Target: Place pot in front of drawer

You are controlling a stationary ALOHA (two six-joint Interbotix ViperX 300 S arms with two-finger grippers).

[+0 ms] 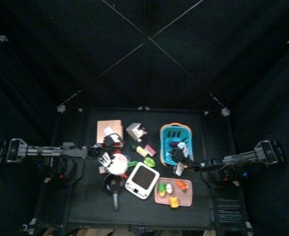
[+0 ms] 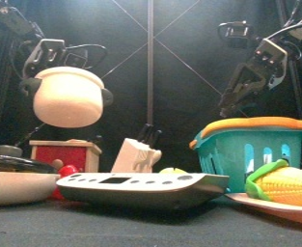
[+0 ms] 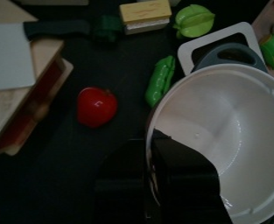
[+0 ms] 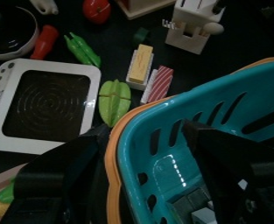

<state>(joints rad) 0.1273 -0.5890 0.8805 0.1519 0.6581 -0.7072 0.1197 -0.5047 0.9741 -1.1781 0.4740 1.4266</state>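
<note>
From my remote station, both arms looked the same matte black as the table (image 1: 91, 212) they flanked. The left arm (image 1: 36, 149), at the table's left side, was built of boxy jointed segments with paler grey faces where the light caught them, and from the table's front edge I could see a thin black cable looping off its upper links. The right arm (image 1: 251, 155), at the table's right side, showed the same blocky links and a similar cable near its top. The left gripper (image 3: 163, 175) had flat, dark, slightly glossy jaws; the right gripper (image 4: 145, 166) had two broad black jaws with rounded outlines.
</note>
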